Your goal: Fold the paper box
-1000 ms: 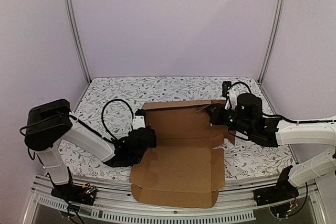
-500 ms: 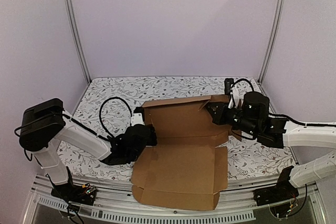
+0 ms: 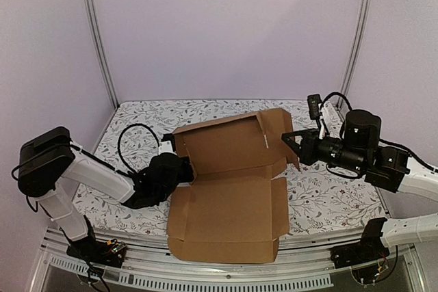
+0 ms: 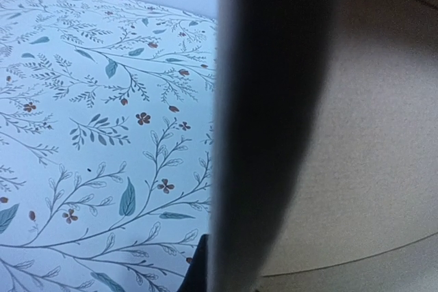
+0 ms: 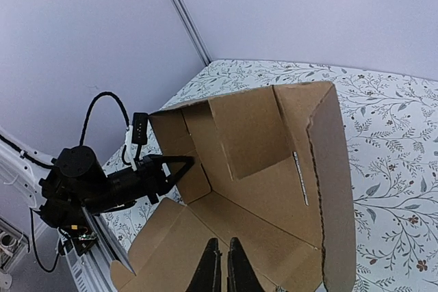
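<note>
Rear panel (image 3: 226, 143) steeper than before, brown paper box (image 3: 229, 213) half-formed.

The surface (image 3: 226, 111) is covered by a white cloth printed with leaves and small flowers. Plain pale lilac walls (image 3: 226, 32) enclose it at the back and both sides. Two metal uprights (image 3: 96, 39) stand at the rear corners. A slotted metal rail (image 3: 205, 282) runs along the near edge. Lighting is even.
</note>
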